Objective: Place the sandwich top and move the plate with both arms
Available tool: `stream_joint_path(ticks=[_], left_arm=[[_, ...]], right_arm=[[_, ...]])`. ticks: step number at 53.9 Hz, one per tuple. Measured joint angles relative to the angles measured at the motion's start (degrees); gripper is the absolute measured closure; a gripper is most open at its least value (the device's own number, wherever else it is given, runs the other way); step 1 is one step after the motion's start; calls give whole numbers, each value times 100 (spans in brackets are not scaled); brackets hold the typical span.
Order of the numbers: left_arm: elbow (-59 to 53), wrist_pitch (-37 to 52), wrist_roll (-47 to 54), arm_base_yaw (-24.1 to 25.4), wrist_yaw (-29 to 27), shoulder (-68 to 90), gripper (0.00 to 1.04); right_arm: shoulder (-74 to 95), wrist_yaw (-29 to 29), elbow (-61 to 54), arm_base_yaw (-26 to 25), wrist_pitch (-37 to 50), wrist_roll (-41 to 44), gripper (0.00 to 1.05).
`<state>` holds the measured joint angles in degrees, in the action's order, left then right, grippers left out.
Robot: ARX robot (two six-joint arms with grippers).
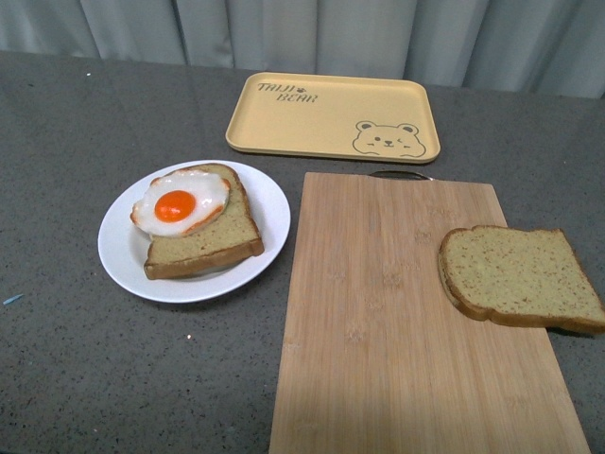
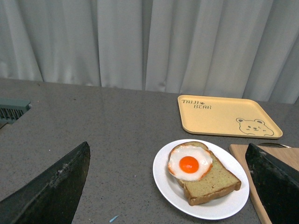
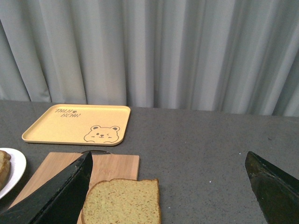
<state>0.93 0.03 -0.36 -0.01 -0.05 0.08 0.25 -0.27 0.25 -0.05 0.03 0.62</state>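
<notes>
Wide-spread black fingers of the right gripper look onto the sandwich top, lying flat at the right edge of the cutting board, long side running left-right (the right arm is plainly nearer). Well to its left, off the board, the plate carries the egg-topped slice, the left gripper equally agape facing it.

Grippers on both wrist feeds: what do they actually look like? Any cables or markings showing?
The left gripper and right gripper each show two matte black, wedge-shaped fingers tapering to points, with faint pale scuffing along the edges. No cables or markings appear on them.
</notes>
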Motion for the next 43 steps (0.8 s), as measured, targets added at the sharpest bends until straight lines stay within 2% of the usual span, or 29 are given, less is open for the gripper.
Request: stream_joint_path(ticks=[43], left_arm=[[0,0,0,0,0,0,7]], right_arm=[[0,0,0,0,0,-2,9]])
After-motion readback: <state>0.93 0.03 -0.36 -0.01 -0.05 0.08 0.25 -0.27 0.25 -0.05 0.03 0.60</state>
